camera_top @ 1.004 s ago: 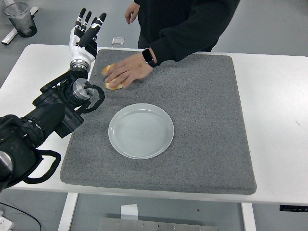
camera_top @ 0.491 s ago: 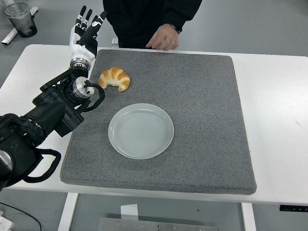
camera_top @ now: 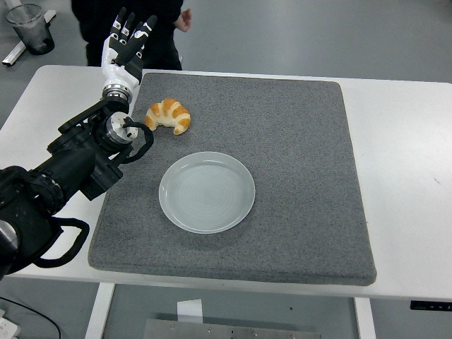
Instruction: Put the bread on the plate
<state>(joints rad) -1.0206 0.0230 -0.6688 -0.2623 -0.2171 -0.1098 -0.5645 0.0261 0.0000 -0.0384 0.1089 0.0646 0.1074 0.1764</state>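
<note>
the bread [camera_top: 169, 115], a croissant, lay on the grey mat [camera_top: 296, 141] just beyond the plate [camera_top: 207, 191], toward its far left, apart from the rim. the left hand [camera_top: 124, 44] stood raised beyond the bread, fingers [camera_top: 121, 22] straight and spread, holding and touching nothing. a good grasp would likely descend over the croissant's middle, closing gently so the crust is not crushed.

croissant [camera_top: 169, 115] on mat [camera_top: 296, 176] | plate [camera_top: 207, 191] empty | left robot hand [camera_top: 124, 46] open-fingered
</note>
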